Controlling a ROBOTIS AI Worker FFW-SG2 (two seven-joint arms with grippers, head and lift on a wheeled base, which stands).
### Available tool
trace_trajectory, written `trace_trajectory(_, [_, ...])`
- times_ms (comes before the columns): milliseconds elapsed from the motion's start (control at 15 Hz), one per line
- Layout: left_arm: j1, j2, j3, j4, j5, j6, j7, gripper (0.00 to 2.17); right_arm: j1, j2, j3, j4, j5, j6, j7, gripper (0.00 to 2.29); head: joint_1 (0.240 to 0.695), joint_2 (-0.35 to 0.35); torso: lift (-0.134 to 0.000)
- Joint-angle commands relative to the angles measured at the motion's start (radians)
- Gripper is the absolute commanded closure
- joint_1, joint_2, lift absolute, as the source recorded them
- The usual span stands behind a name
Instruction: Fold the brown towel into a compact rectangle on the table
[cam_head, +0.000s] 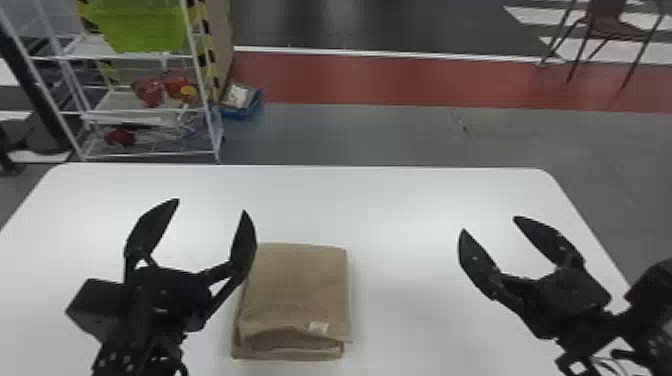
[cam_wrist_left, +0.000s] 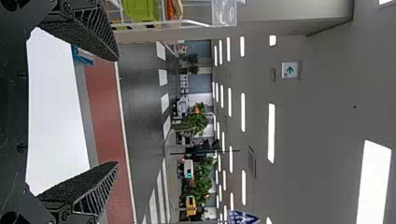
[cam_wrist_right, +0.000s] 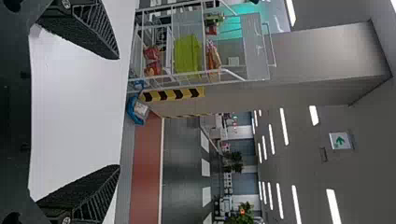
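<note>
We've got the brown towel (cam_head: 295, 290) folded on the table (cam_head: 400, 200), left gripper (cam_head: 210, 205) and right gripper (cam_head: 489, 224) both spread, empty. If we swing the left one low, its inner finger could snag the edge and unsettle the gaping near layers.

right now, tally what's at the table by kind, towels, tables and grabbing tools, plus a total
brown towel: 1
white table: 1
black tools: 2, left tool and right tool
total: 4
</note>
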Motion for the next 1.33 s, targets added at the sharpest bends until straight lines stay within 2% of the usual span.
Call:
trace_trajectory(0, [0.008, -0.005, -0.015, 0.005, -0.004, 0.011, 0.016, 0.1, 0.035, 0.001, -0.002, -0.024, -0.021, -0.023, -0.017, 0.05, 0.695, -0.1, -0.122])
trace_trajectory(200, [0.008, -0.003, 0.02, -0.007, 0.018, 0.09, -0.027, 0.12, 0.044, 0.001, -0.028, -0.02, -0.072, -0.02, -0.012, 0.05, 0.695, -0.113, -0.122])
trace_trajectory(400, [0.008, 0.004, 0.075, -0.03, 0.047, 0.139, -0.056, 0.12, 0.046, 0.001, -0.032, -0.021, -0.067, -0.02, -0.024, 0.05, 0.695, -0.107, -0.122])
trace_trajectory(533, [-0.002, 0.009, 0.12, -0.038, 0.078, 0.146, -0.056, 0.12, 0.044, 0.001, -0.021, -0.023, -0.047, -0.02, -0.03, 0.05, 0.695, -0.094, -0.122])
trace_trajectory(733, [-0.008, 0.017, 0.132, -0.044, 0.107, 0.143, -0.035, 0.13, 0.034, 0.001, -0.008, -0.023, -0.022, -0.017, -0.043, 0.05, 0.695, -0.054, -0.122])
trace_trajectory(1267, [-0.017, 0.018, 0.129, -0.041, 0.121, 0.121, -0.012, 0.13, -0.003, 0.001, 0.014, -0.004, 0.013, -0.004, -0.06, 0.05, 0.695, -0.015, -0.122])
